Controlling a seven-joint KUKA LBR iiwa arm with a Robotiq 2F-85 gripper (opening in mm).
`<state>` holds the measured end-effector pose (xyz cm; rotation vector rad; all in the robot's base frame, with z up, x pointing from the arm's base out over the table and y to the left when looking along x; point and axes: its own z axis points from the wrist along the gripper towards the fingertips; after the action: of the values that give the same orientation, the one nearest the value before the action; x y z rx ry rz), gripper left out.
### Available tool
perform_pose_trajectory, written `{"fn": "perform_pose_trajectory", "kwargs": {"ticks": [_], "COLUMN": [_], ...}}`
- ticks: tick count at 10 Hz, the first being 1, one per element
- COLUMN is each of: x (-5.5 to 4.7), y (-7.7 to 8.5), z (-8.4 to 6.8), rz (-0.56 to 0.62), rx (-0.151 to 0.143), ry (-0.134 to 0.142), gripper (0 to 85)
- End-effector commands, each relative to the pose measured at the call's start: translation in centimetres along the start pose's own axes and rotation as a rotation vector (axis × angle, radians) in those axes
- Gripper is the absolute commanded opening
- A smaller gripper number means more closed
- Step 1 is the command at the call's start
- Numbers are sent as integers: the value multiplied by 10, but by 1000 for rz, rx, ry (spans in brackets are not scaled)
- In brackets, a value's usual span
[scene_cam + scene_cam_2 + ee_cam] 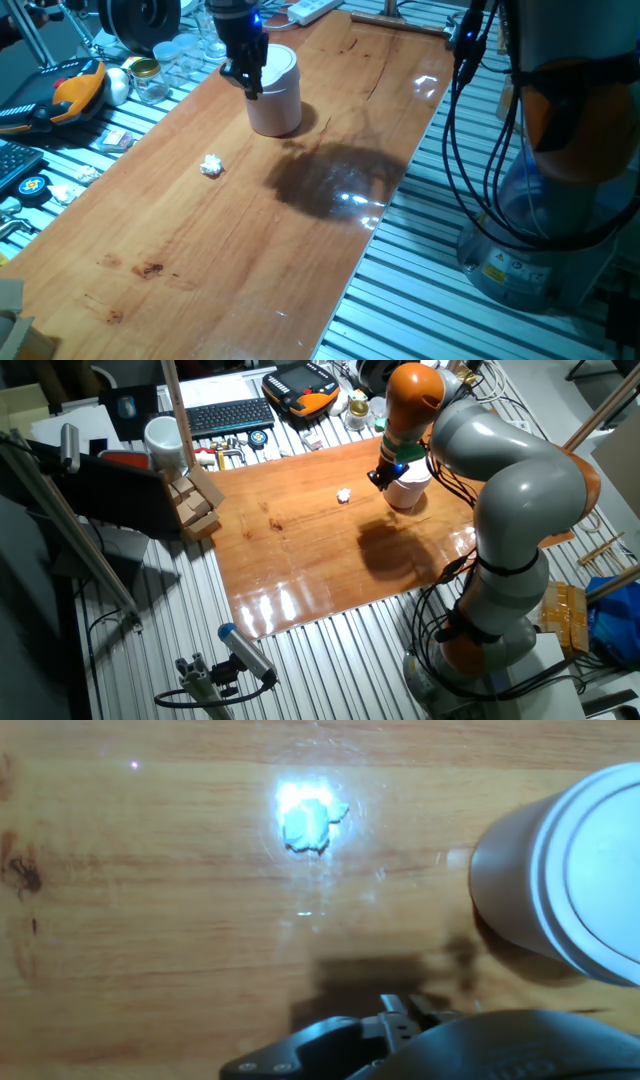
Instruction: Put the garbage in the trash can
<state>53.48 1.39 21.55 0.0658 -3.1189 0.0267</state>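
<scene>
The garbage (pixel 211 165) is a small crumpled white wad lying on the wooden table, out in the open; it also shows in the other fixed view (pixel 343 495) and in the hand view (pixel 310 820). The trash can (pixel 280 100) is a white cylindrical bin with a domed lid, upright at the far part of the table (pixel 410 490), at the right edge of the hand view (pixel 560 870). My gripper (pixel 250 88) hangs above the table just beside the bin, on the wad's side (pixel 383 478). Its fingers are still slightly apart and hold nothing (pixel 405 1012).
Clear glass jars (pixel 150 80) and an orange and black device (pixel 75 90) lie off the table's far-left edge. A keyboard (pixel 225 415), a white mug (pixel 163 435) and an open cardboard box sit beyond the table's end. The arm's base and cables (pixel 480 150) stand alongside the table.
</scene>
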Motion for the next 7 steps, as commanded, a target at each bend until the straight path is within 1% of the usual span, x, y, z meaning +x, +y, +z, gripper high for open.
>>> {"fn": "perform_pose_trajectory", "kwargs": {"ticks": [1, 2, 4, 6, 7], "x": [-3, -7, -11, -13, -14], "y": [3, 5, 5, 6, 6], "z": [5, 13, 28, 36, 39], "rz": [2, 5, 5, 14, 22], "rx": [2, 4, 0, -2, 8], "ry": [-2, -8, -20, -22, -22], "gripper": [0, 0, 0, 0, 0]}}
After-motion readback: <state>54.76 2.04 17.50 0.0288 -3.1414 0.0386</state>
